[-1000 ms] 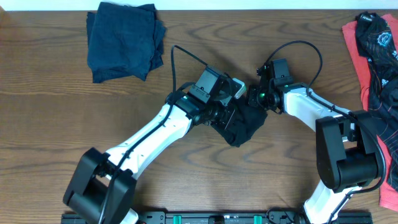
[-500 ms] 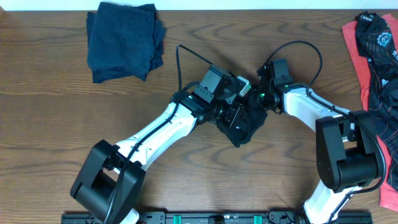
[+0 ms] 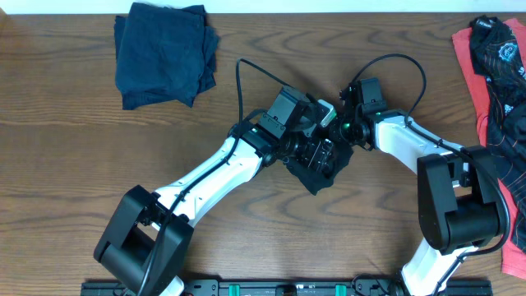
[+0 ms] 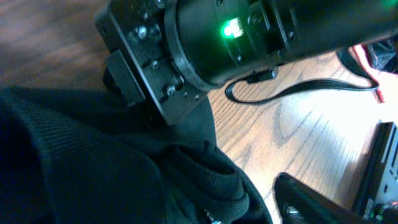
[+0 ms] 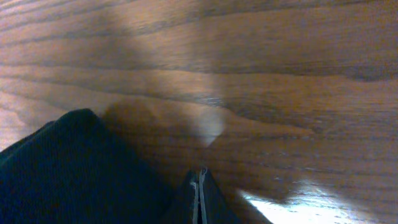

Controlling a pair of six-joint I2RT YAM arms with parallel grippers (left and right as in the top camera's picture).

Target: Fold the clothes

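**Black shirt bunched between two claws at mid-table**

The crumpled black knit T-shirt (image 3: pixel 319 179) lies as a small soft bundle in the middle of the brown wood-grain table (image 3: pixel 99 164). In the overhead view its long axis runs diagonally from upper right to lower left. We see fine ribbing and limp, rounded folds, with nothing lying flat yet. The left claw (image 3: pixel 317 153) sits directly over the bundle and is the nearer one; its jaws are parted. The right claw (image 5: pixel 199 179) meets the bundle's upper-right edge, clenched tip to tip, and we cannot tell whether it pinches any cloth. Well apart lie the folded navy shirt (image 3: pixel 164 53) and the coral-red and black heap of clothes (image 3: pixel 497 78).
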